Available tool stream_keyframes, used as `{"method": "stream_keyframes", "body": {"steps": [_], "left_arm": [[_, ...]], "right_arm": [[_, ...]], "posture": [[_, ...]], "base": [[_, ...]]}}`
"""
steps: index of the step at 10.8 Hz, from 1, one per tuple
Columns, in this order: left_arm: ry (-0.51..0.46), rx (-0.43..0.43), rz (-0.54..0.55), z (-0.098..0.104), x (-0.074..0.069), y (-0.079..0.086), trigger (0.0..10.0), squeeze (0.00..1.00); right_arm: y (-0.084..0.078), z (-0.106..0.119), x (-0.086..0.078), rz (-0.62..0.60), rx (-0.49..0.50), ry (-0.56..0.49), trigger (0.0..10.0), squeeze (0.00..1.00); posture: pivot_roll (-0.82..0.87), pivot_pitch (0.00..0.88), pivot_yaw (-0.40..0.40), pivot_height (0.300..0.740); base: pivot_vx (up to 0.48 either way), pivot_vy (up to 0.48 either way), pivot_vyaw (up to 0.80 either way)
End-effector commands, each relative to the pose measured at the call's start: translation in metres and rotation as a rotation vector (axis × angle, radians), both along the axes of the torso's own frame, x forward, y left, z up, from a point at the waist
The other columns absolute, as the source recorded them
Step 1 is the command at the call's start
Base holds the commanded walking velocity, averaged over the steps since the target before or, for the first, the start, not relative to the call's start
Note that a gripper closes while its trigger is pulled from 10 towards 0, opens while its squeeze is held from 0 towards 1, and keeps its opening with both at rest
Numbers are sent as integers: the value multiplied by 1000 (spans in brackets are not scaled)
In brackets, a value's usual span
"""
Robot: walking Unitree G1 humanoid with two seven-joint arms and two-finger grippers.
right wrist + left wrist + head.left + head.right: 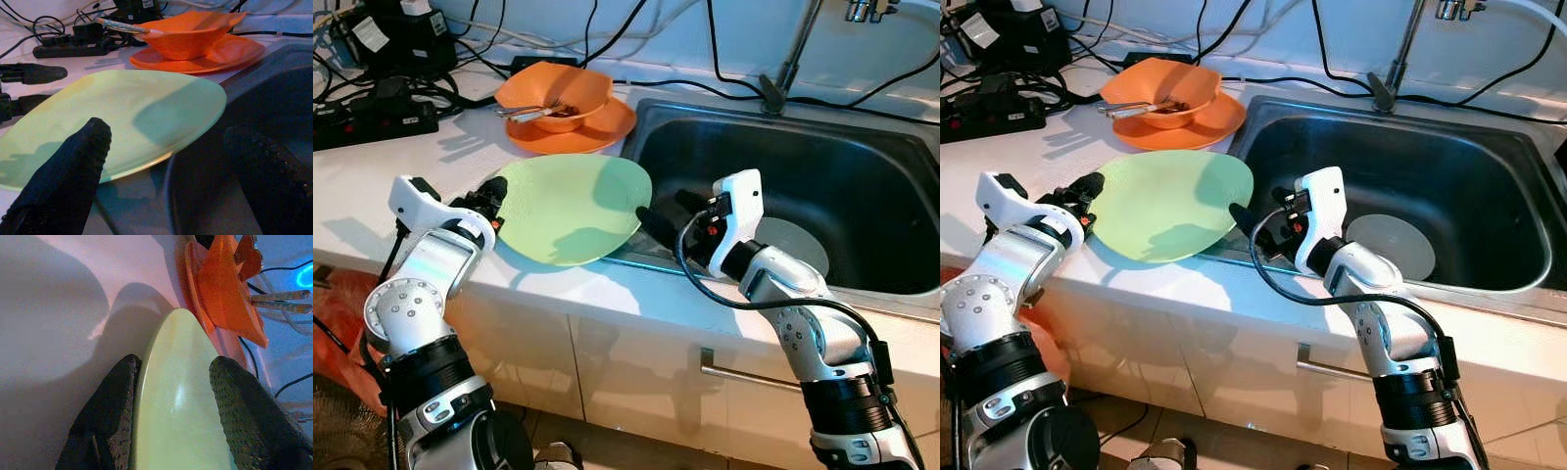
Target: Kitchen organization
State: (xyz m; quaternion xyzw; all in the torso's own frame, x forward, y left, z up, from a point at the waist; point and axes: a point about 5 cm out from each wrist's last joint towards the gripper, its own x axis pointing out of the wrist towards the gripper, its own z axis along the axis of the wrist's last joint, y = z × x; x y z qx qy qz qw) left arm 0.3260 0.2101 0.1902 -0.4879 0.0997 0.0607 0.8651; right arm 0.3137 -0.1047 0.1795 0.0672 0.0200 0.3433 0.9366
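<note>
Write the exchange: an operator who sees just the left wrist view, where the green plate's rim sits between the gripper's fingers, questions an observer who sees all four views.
Operator: Where does the plate's far edge end up?
Observer: The green plate reaches over the near left rim of the sink.
Operator: Where is the other arm?
Observer: The right gripper is open, right beside that edge of the plate, above the sink rim.
Operator: Is anything in the sink?
Observer: A pale round disc lies on its bottom.
</note>
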Motion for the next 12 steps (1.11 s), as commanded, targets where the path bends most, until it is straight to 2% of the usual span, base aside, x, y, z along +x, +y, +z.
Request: {"method": "stream_keyframes", "body": {"steps": [1, 12], "left_arm": [[-1, -20, -16, -1, 0, -4, 0, 0], [-50, -57, -10, -7, 2, 5, 0, 0]], "right_arm": [[-4, 1, 2, -21, 3, 2, 10000, 0], [-9, -2, 5, -45, 19, 40, 10000, 0]], "posture": [[118, 66, -4, 740], [112, 64, -4, 740]], "base": [[0, 0, 0], [0, 0, 0]]}}
